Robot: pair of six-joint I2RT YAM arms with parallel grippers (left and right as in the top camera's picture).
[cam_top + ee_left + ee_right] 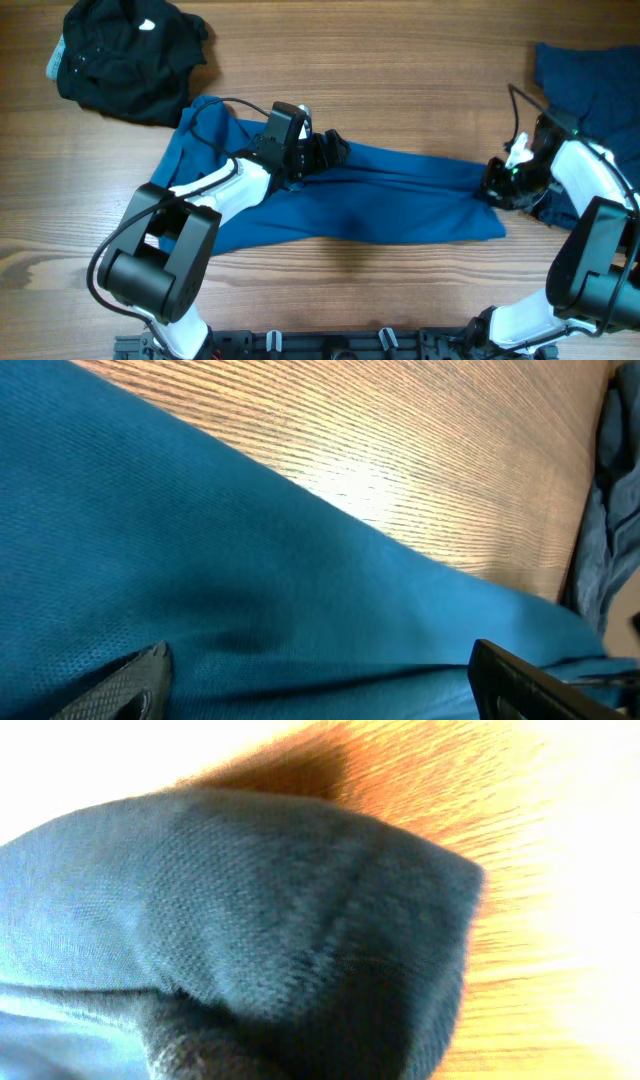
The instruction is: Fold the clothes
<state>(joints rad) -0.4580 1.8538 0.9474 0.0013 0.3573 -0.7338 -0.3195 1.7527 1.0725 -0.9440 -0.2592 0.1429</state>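
Overhead: the medium-blue soft cloth polo shirt [400,195] lies in a long rumpled band across the middle of the brown wooden bench [400,70]. The left gripper [322,152] sits at the shirt's upper edge, left of its middle, jaws spread wide and holding nothing. The right gripper [497,184] is at the shirt's right end, jaws closed on that end of the cloth. A crumpled black cloth garment [125,55] lies close by, up-left of the shirt. A darker dull-blue cloth garment [585,75] lies up-right of the shirt.

Left wrist: the shirt fills the lower left, bare bench beyond it. 2 dark fingertips [120,685] stand far apart just over creased cloth, with a fold between them.

Right wrist: a bunched fold of the shirt fills the frame, bench behind. The jaws themselves are not visible here.

Step, as I judge it: straightening the shirt, with no neat fold made yet and only 1 end gripped. The next move calls for the left jaws to drop and pinch the upper edge, then both arms to draw the cloth flat.
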